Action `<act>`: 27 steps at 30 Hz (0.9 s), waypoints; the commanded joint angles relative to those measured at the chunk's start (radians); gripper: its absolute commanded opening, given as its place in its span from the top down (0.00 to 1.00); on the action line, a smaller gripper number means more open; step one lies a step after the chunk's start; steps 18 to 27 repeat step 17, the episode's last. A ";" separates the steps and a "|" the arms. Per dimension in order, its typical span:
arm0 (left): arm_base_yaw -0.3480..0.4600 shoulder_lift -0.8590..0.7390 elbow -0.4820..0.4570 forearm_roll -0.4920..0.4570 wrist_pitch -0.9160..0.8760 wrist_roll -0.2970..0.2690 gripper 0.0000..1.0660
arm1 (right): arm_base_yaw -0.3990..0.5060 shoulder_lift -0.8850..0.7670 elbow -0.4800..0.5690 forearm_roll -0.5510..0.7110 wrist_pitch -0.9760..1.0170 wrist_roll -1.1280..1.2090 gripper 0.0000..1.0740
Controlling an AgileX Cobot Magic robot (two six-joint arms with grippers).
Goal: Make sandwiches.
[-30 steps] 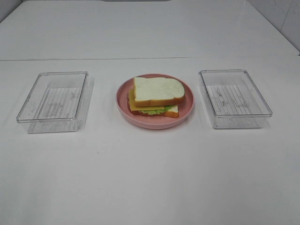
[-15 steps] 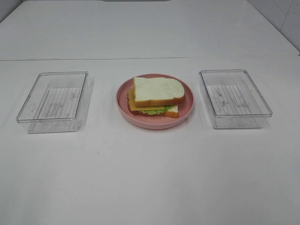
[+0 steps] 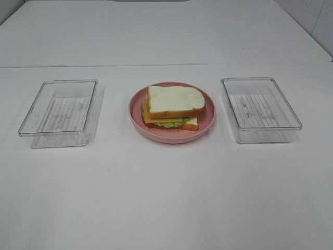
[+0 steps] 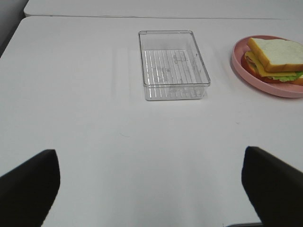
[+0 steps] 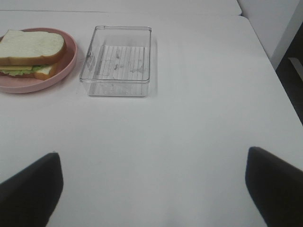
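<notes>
The sandwich sits on a pink plate (image 3: 206, 122) mid-tabletop (image 3: 166, 192), between two clear plastic trays (image 3: 58, 112) (image 3: 259, 108). Left end effector (image 4: 150, 187) and right end effector (image 5: 154, 189) hover wide apart, holding nothing.

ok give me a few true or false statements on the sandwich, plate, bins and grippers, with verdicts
1. The sandwich lies on the pink plate. True.
2. The left bin holds a bread slice. False: nothing shows in it.
3. The plate sits between the two bins. True.
4. The right gripper is shut on the right bin. False: its jaws stand wide open, well short of the bin.
5. The left gripper is open and holds nothing. True.
6. The sandwich has no top slice. False: a white bread slice caps it.
</notes>
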 commanded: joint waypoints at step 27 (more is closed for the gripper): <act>0.004 -0.015 0.003 -0.003 -0.016 -0.004 0.08 | -0.002 -0.025 0.001 0.001 -0.005 -0.013 0.11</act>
